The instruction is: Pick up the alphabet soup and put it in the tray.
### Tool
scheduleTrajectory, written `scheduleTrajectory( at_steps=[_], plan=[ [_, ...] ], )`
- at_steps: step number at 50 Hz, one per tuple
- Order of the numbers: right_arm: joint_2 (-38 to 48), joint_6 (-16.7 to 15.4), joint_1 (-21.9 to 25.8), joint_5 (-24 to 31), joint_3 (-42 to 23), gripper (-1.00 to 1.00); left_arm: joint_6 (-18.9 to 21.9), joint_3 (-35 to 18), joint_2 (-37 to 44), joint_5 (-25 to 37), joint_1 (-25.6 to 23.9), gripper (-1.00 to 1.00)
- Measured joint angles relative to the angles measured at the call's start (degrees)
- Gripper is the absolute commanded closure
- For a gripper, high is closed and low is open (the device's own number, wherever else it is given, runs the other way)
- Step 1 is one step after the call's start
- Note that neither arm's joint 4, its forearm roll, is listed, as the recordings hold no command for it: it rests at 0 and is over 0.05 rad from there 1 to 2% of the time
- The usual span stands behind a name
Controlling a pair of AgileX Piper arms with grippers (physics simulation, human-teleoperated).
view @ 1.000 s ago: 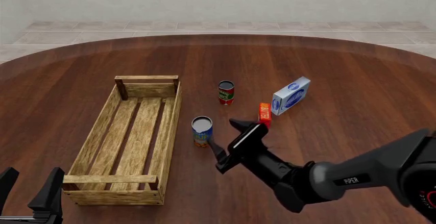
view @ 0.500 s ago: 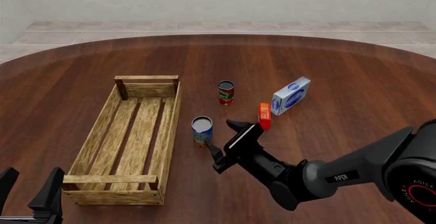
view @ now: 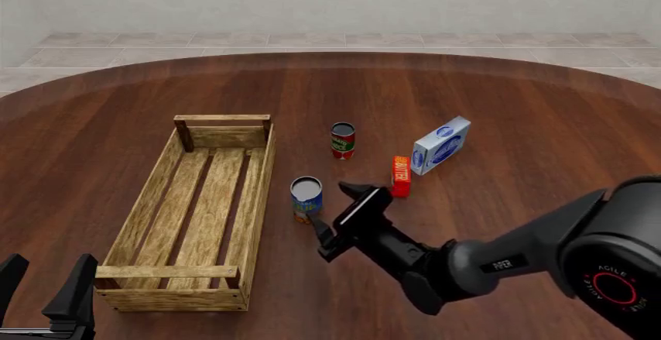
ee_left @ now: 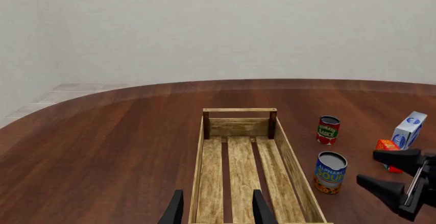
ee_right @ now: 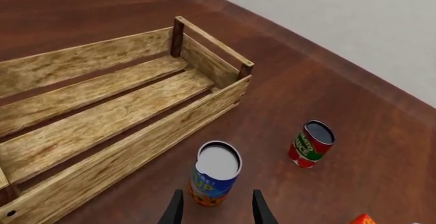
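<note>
right gripper [view: 333, 214], black fingers spread wide, sits just at four o'clock of the small blue-labelled alphabet soup [view: 306, 199] can with orange band and grey top, not touching it. the can stands upright on the dark wood table [view: 516, 123], just at three o'clock of the long light-wood slatted tray [view: 258, 177]. left gripper [view: 46, 293] is parted at the tray's near end, holding nothing.

Front view high – wrist views low, all sharing tray [view: 258, 181]
</note>
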Motion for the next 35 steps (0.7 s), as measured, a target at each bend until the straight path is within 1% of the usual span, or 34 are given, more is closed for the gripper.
scheduleTrajectory(
  at_steps=[35],
  plan=[
    [4.54,-1.23,-0.01,0.19,-3.61,-1.0,0.0,0.0,0.0,0.0,0.0,-1.0]
  ],
)
